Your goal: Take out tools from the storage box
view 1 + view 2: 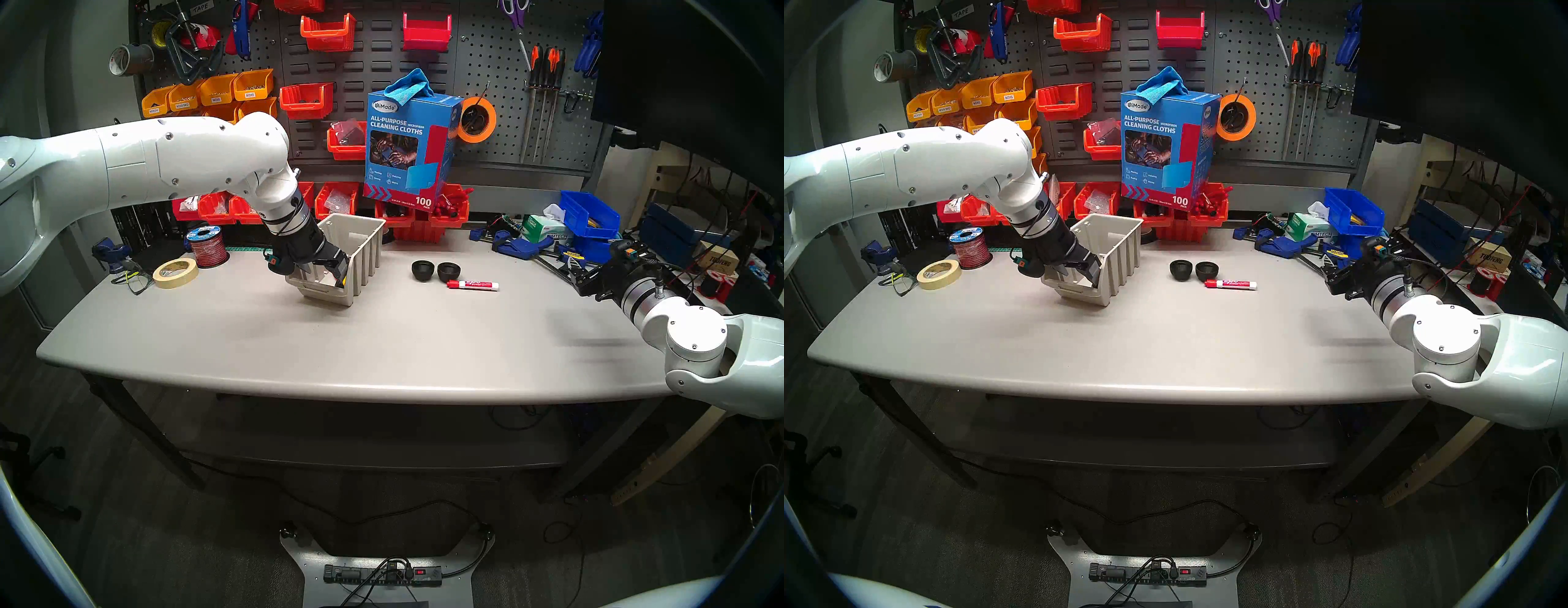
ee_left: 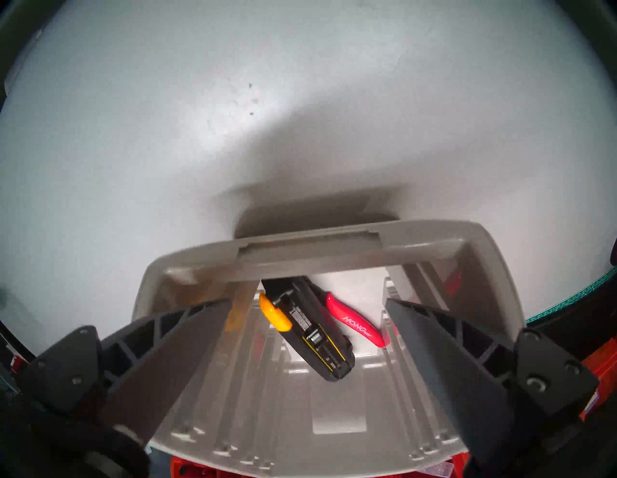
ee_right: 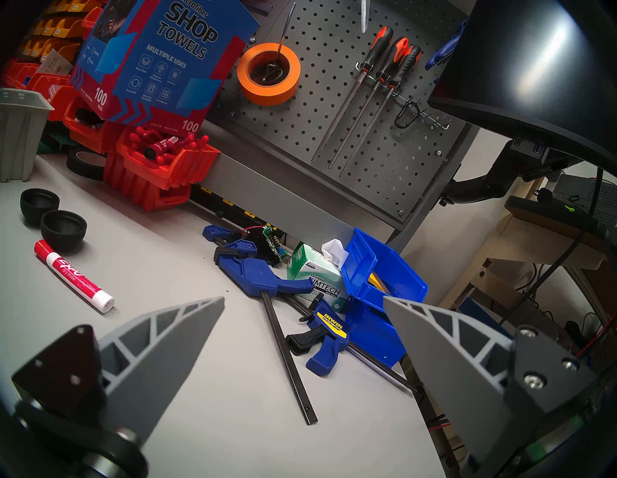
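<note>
The beige storage box (image 1: pixel 360 254) (image 1: pixel 1119 254) stands left of the table's middle. My left gripper (image 1: pixel 324 274) (image 1: pixel 1079 274) (image 2: pixel 309 302) reaches into it from the left, open and holding nothing. Between its fingers, on the box floor, lie a long black tool with yellow marks (image 2: pixel 310 330) and a slim red-handled tool (image 2: pixel 354 323) against the front rim (image 2: pixel 334 253). Out on the table to the right sit two black round cups (image 1: pixel 423 271) (image 1: pixel 449 271) (image 3: pixel 63 230) and a red-capped Expo marker (image 1: pixel 473 285) (image 1: pixel 1230 284) (image 3: pixel 73 275). My right gripper (image 1: pixel 592 286) (image 3: pixel 303 298) hangs open over the table's right edge.
Blue bar clamps (image 1: pixel 517 246) (image 3: pixel 267 277), a Kimtech tissue box (image 1: pixel 547 229) and blue bins (image 1: pixel 589 216) crowd the back right. Red bins (image 1: pixel 424 216) and a cleaning-cloth box (image 1: pixel 407 144) line the back. A tape roll (image 1: pixel 176 274), wire spool (image 1: pixel 206 248) and glasses (image 1: pixel 131 278) lie at the left.
</note>
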Motion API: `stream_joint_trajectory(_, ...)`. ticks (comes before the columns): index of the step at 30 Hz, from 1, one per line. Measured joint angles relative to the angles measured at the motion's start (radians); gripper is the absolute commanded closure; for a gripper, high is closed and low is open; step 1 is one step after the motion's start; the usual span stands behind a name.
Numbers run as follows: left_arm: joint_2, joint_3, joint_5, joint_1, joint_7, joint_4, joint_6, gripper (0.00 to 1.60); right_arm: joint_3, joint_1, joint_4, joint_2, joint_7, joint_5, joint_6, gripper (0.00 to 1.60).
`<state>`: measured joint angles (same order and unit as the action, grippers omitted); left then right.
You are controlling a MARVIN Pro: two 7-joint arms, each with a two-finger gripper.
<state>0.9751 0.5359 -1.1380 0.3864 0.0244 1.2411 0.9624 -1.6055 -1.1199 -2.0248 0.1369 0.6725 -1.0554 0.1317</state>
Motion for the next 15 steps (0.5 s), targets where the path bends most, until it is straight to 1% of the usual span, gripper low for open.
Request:
stream_joint_trajectory(6,0.027,0.011,-0.030,0.002,-0.068,-0.027,0.000,0.00,-0.001,0.000,0.000,0.001,0.000,0.000,0.002,0.00)
stream_joint_trajectory(13,0.044,0.009,-0.063,0.021,-0.149,-0.065,0.000,0.00,-0.002,0.000,0.001,0.003,0.000,0.000,0.003,0.00)
stream_joint_trajectory(14,0.045,0.009,-0.067,0.025,-0.161,-0.070,0.000,0.40,-0.002,0.000,0.001,0.003,0.001,0.000,0.004,0.00)
stream_joint_trajectory(15,0.046,0.009,-0.073,0.029,-0.173,-0.076,0.000,0.45,-0.002,0.000,0.001,0.003,0.001,0.000,0.004,0.00)
